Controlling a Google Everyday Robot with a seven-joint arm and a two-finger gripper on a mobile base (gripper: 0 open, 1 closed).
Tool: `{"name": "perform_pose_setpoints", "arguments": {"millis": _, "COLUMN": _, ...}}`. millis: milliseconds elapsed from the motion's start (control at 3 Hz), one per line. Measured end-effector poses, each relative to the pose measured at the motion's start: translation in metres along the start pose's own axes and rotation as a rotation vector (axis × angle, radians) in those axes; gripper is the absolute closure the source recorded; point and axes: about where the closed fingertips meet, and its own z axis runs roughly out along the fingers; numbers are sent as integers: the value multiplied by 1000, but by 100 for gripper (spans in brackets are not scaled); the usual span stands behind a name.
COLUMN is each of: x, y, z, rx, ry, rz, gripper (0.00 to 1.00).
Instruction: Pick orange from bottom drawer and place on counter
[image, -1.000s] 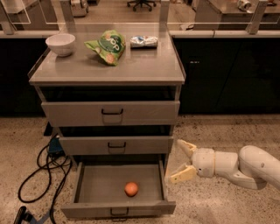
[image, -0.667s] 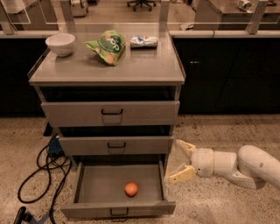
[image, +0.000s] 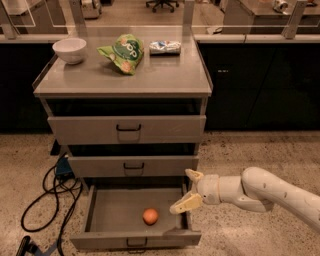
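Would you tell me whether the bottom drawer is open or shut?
Open: the bottom drawer is pulled out, orange visible inside; the gripper hovers at its right edge.

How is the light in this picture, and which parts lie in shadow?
Camera view: light falls from above, so the counter is bright; the recess above the top drawer is nearly black; the bottom drawer is dim, yet the orange reads clearly; the pale hand, open at that drawer's right edge, stands out brightly.
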Motion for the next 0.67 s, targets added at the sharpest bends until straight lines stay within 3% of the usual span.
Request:
{"name": "perform_pose_setpoints", "arguments": {"millis": 333, "x": 42, "y": -19, "z": 67, "rx": 40, "ry": 104, "rz": 31, "gripper": 0}}
{"name": "perform_pose_setpoints", "arguments": {"millis": 667, "x": 38, "y": -34, "z": 79, "rx": 96, "ry": 114, "rz": 16, "gripper": 0}}
